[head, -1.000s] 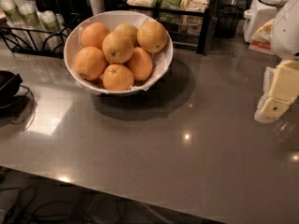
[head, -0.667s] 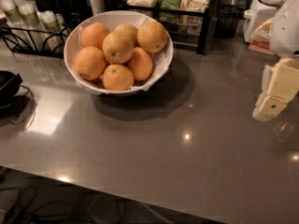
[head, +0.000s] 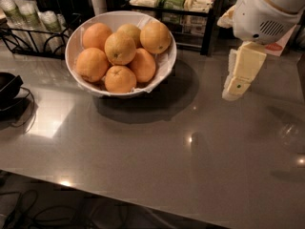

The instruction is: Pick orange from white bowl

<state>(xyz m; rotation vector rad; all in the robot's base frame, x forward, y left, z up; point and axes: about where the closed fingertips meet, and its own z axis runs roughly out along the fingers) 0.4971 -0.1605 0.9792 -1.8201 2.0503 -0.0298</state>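
While the hand (head: 234, 90) hangs in the air over the right side of the counter (head: 143, 161), well apart from the fruit, the task looks to be at its opening step: the approach, with nothing picked yet. From this single camera view the hand shows as a cream block pointing down below the robot's white wrist housing, and I cannot tell whether it is open or closed. It carries nothing that I can see.

The white bowl (head: 138, 92) stands on the counter at the upper left, its crumpled lining showing along the rim. It holds seven fruits. The orange (head: 119, 48) I take for the target is the paler, yellowish one with a small dark stem dot, sitting on top near the middle of the heap and touching its neighbours on every side. A smaller yellowish fruit lies just behind it, and deeper orange ones lie around it.

Next, in my judgement, the hand must travel left across the counter, rise above the bowl's rim and descend onto that top fruit from above. The close packing leaves little room beside it.
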